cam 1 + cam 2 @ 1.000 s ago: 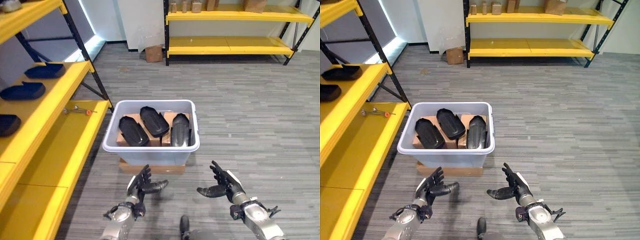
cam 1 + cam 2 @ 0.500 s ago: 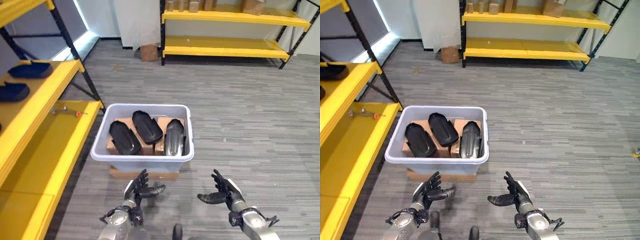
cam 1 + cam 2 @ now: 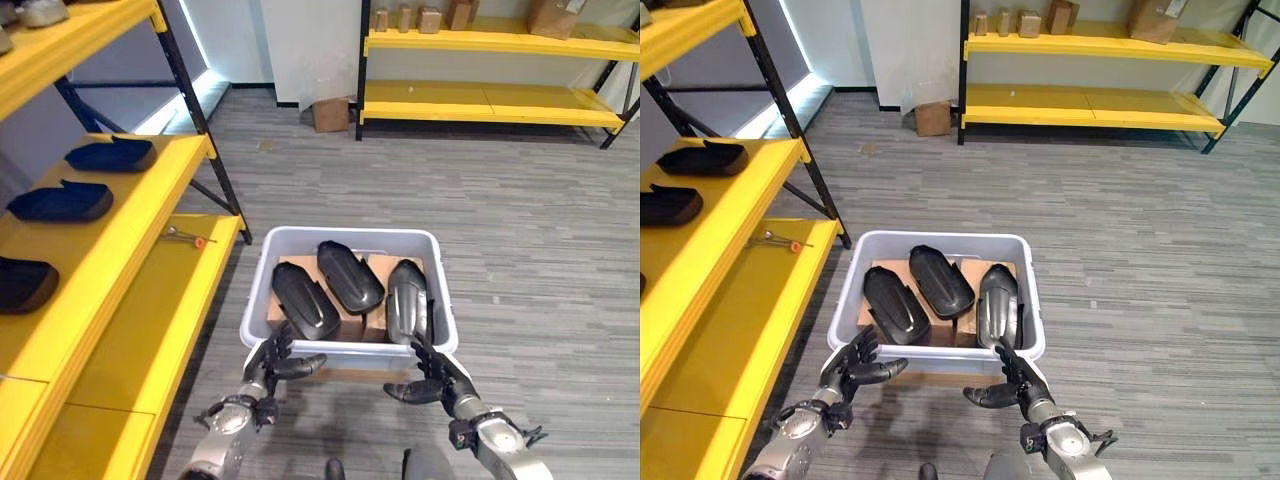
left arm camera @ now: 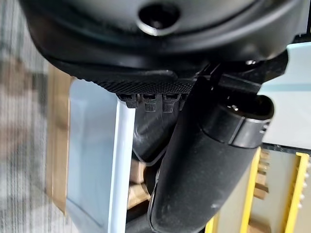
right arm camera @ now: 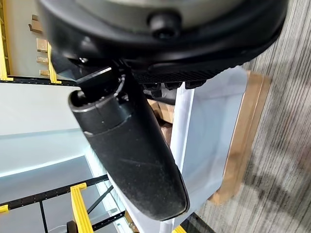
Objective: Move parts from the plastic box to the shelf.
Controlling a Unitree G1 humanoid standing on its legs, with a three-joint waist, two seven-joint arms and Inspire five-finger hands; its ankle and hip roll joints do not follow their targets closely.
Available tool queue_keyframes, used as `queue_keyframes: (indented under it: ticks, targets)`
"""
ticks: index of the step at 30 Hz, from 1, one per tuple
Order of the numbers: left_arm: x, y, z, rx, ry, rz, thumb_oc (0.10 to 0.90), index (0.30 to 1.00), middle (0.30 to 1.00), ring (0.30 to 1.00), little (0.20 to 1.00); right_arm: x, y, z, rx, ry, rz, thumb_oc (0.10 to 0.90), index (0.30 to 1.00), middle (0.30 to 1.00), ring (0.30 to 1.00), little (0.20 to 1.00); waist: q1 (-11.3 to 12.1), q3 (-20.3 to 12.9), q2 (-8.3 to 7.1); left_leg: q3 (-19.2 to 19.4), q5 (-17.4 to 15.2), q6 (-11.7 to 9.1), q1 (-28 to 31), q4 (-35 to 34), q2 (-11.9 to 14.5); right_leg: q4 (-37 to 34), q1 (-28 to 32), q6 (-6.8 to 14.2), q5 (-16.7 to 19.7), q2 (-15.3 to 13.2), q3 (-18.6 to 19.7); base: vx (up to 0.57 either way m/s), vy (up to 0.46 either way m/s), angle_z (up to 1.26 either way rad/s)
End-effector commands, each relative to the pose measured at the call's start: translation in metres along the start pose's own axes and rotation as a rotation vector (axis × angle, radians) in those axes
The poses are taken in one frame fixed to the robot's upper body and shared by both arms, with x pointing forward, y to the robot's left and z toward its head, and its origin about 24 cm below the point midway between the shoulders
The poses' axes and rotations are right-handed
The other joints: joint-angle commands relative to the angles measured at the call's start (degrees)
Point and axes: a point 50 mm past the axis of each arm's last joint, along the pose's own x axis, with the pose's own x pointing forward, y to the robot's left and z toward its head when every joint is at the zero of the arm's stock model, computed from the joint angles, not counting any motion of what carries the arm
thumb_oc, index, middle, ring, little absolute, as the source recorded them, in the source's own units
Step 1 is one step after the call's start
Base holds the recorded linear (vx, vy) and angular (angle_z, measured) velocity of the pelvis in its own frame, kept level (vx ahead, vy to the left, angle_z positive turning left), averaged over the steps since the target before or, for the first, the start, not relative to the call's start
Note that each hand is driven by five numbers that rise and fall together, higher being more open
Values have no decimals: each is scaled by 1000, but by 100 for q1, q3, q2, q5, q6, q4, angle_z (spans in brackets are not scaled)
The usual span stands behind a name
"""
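Note:
A pale grey plastic box (image 3: 345,234) stands on the floor on a flat cardboard base. It holds three black shell-shaped parts: one at the left (image 3: 304,300), one in the middle (image 3: 350,276) and one at the right (image 3: 407,300), lying on cardboard pieces. My left hand (image 3: 271,364) is open just before the box's near left corner. Open as well, my right hand (image 3: 428,381) sits at the near right corner. Both hold nothing. The box's near wall (image 4: 92,160) appears close past my left thumb, and again (image 5: 204,126) in the right wrist view.
A yellow shelf (image 3: 150,300) runs along my left; its middle level carries three dark parts (image 3: 62,200). A small red-handled tool (image 3: 188,237) lies on the lower level. Another yellow shelf (image 3: 490,100) and a cardboard box (image 3: 330,113) stand at the far wall.
The camera has shifted. Both hands, which were apart from the box over the floor, now sit right at its near wall, still open.

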Motion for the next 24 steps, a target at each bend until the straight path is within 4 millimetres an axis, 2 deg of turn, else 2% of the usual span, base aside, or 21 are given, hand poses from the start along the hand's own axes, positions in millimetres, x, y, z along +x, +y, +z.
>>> queue_keyframes:
  ticks: [1, 4, 5, 7, 12, 13, 14, 16, 18, 20, 22, 24]
  targets:
    - [6, -9, 39, 10, -188, -55, 900, 1000, 1000, 1000, 1000, 9, -3, 41, -5, -193, 0, 900, 1000, 1000, 1000, 1000, -6, -301, -322, 48, -85, -535, -31, 206, 410, -2170, 338, 185, 1292, 184, -224, 222, -115, -23]
    - [6, -7, 39, 1, -196, -35, 900, 1000, 1000, 1000, 1000, 10, -2, 43, -29, -195, 10, 900, 1000, 1000, 1000, 1000, -31, -298, -332, 36, -87, -639, 202, 111, 435, -2790, 315, 304, 1599, 237, -349, 218, -128, -5]
    - [6, -8, 39, -6, -197, -40, 900, 1000, 1000, 1000, 1000, 9, -2, 43, -26, -197, 10, 900, 1000, 1000, 1000, 1000, -52, -293, -331, -20, -92, -680, 263, 137, 462, -2810, 436, 275, 1553, 312, -211, 214, -139, 7]
    - [6, -9, 35, -9, -186, -42, 900, 1000, 1000, 1000, 1000, 8, -2, 40, -18, -188, 13, 900, 1000, 1000, 1000, 1000, -30, -444, -391, -40, -97, -752, 290, 186, 523, -2964, 657, 181, 1533, 436, -170, 207, -134, 27]
    - [7, -15, 34, -24, -184, -56, 900, 1000, 1000, 1000, 1000, 6, -8, 42, -23, -196, 0, 900, 1000, 1000, 1000, 1000, -21, -527, -389, -131, 7, -945, 233, 578, 741, -3046, 897, 18, 1397, 617, -242, 161, -137, 19]
    - [8, -17, 36, -22, -187, -64, 900, 1000, 1000, 1000, 1000, 6, -11, 43, -24, -198, -13, 900, 1000, 1000, 1000, 1000, -40, -522, -399, -153, 86, -1026, 118, 848, 797, -3075, 954, -46, 1338, 660, -223, 121, -191, -6]
    - [10, -21, 37, -28, -190, -77, 900, 1000, 1000, 1000, 1000, 7, -13, 45, -21, -204, -21, 900, 1000, 1000, 1000, 1000, -47, -462, -471, -204, 404, -1201, -309, 1799, 902, -3113, 1103, -191, 1224, 699, -257, 112, -210, -4]
    - [12, -24, 38, -34, -190, -86, 900, 1000, 1000, 1000, 1000, 7, -17, 49, -34, -216, -28, 900, 1000, 1000, 1000, 1000, 46, -323, -598, -449, 702, -1302, -756, 2751, 731, -3202, 1300, -310, 1168, 685, -250, 77, -146, 3]
    - [11, -25, 38, -37, -190, -89, 900, 1000, 1000, 1000, 1000, 7, -19, 53, -45, -227, -35, 900, 1000, 1000, 1000, 1000, 54, -281, -636, -546, 742, -1303, -929, 2971, 699, -3246, 1370, -332, 1141, 663, -283, 55, -32, -11]
    - [11, -26, 39, -31, -191, -101, 900, 1000, 1000, 1000, 1000, 6, -24, 56, -55, -237, -55, 900, 1000, 1000, 1000, 1000, 58, -263, -702, -351, 675, -1238, -1070, 2415, 973, -3388, 1510, -261, 1127, 565, -335, 119, 45, -5]
    - [10, -24, 35, -19, -178, -95, 900, 1000, 1000, 1000, 1000, 5, -28, 56, -58, -243, -78, 900, 1000, 1000, 1000, 1000, 109, -326, -723, -314, 499, -1170, -954, 1416, 1213, -3406, 1572, -145, 1053, 492, -287, 195, 144, 28]
    - [8, -23, 32, -16, -169, -86, 900, 1000, 1000, 1000, 1000, 4, -30, 55, -53, -242, -95, 900, 1000, 1000, 1000, 1000, 169, -386, -655, -491, 730, -1234, -977, 578, 1522, -3348, 1607, -85, 908, 440, -192, 191, 207, -5]
